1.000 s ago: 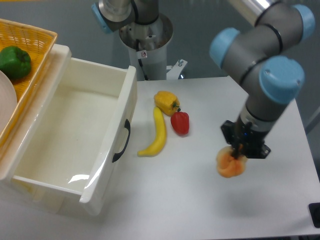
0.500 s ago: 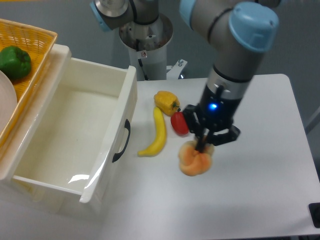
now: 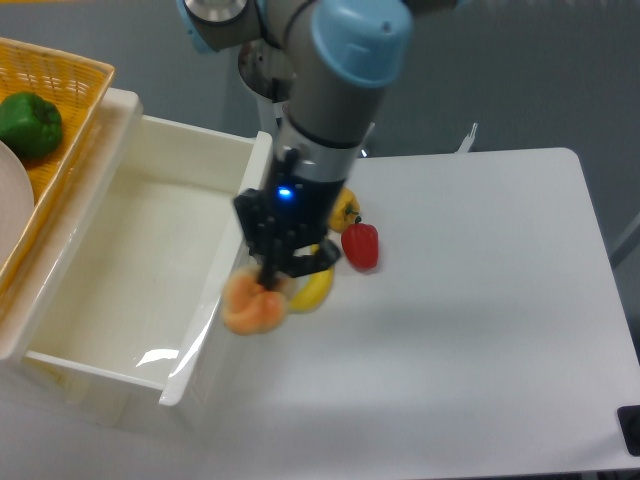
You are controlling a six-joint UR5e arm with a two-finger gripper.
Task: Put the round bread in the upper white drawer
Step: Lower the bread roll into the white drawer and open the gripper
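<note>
The round bread (image 3: 252, 308) is an orange-tan bun, blurred by motion, held in the air over the front panel of the upper white drawer (image 3: 120, 270). My gripper (image 3: 272, 284) is shut on the bread from above, with the arm reaching down from the top of the view. The drawer is pulled open and its inside is bare. Its dark handle is hidden behind the bread and gripper.
A banana (image 3: 314, 288), a yellow bell pepper (image 3: 346, 211) and a red pepper (image 3: 361, 246) lie on the table just right of the drawer front, partly behind the gripper. A yellow wicker basket (image 3: 70, 120) with a green pepper (image 3: 28, 122) sits at the top left.
My gripper has carried the bread leftward across the table, from the right side, past the red pepper and banana, to the drawer's front edge.
</note>
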